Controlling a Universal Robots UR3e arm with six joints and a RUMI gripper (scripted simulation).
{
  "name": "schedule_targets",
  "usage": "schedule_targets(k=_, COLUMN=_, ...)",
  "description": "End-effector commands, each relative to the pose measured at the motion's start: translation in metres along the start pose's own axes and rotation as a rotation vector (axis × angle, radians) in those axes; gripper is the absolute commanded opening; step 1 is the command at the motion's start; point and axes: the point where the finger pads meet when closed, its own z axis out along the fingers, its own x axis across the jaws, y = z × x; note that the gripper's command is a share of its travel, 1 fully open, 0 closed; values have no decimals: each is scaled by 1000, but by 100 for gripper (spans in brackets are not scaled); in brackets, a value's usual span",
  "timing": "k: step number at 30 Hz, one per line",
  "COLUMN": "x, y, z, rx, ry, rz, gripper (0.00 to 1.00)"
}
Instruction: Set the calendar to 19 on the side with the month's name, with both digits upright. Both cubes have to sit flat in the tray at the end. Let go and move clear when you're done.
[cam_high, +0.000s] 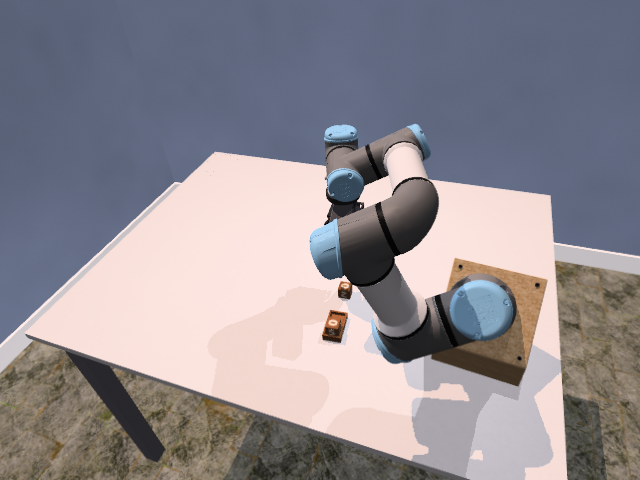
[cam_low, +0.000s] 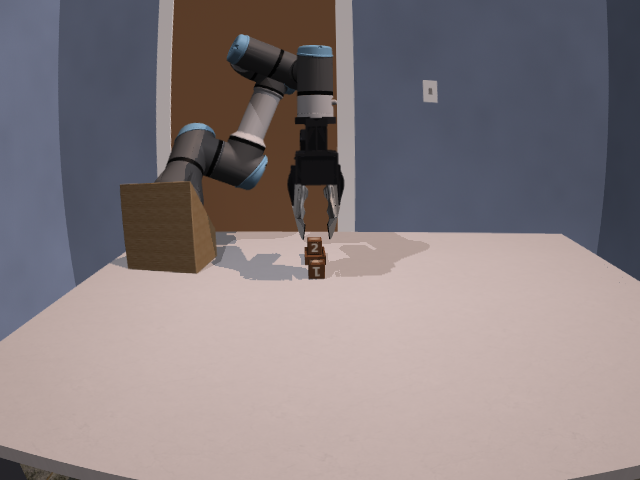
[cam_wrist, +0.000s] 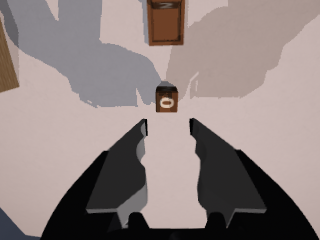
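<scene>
The loose brown cube (cam_high: 344, 289) (cam_low: 316, 270) (cam_wrist: 166, 101) sits on the table just outside the tray, with a 0 on top. Its side facing the exterior camera shows an upside-down 1. The other cube (cam_high: 333, 324) (cam_low: 314, 246) sits in the tray (cam_high: 332, 338) (cam_wrist: 166, 25), at the end farther from the loose cube. It has a 0 on top and an upright 2 towards the exterior camera. The month's name cannot be read. My gripper (cam_low: 316, 237) (cam_wrist: 168, 120) is partly open and empty, above the loose cube; its fingers are hidden in the top view.
The arm's wooden base block (cam_high: 535, 310) (cam_low: 157, 227) stands beside the tray, on the right in the top view. The arm's elbow reaches over the table (cam_high: 206, 248) (cam_low: 361, 361) near the loose cube.
</scene>
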Motion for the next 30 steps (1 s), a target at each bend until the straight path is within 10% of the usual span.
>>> schedule_targets(k=1, x=0, y=0, z=-12, rx=1, ry=-1, rz=-1, gripper=28)
schedule_targets(k=13, x=0, y=0, z=-27, rx=1, ry=-1, rz=-1, gripper=28)
schedule_targets(k=14, x=0, y=0, z=-27, rx=1, ry=-1, rz=-1, gripper=100)
schedule_targets(k=30, x=0, y=0, z=-27, rx=1, ry=-1, rz=-1, gripper=100)
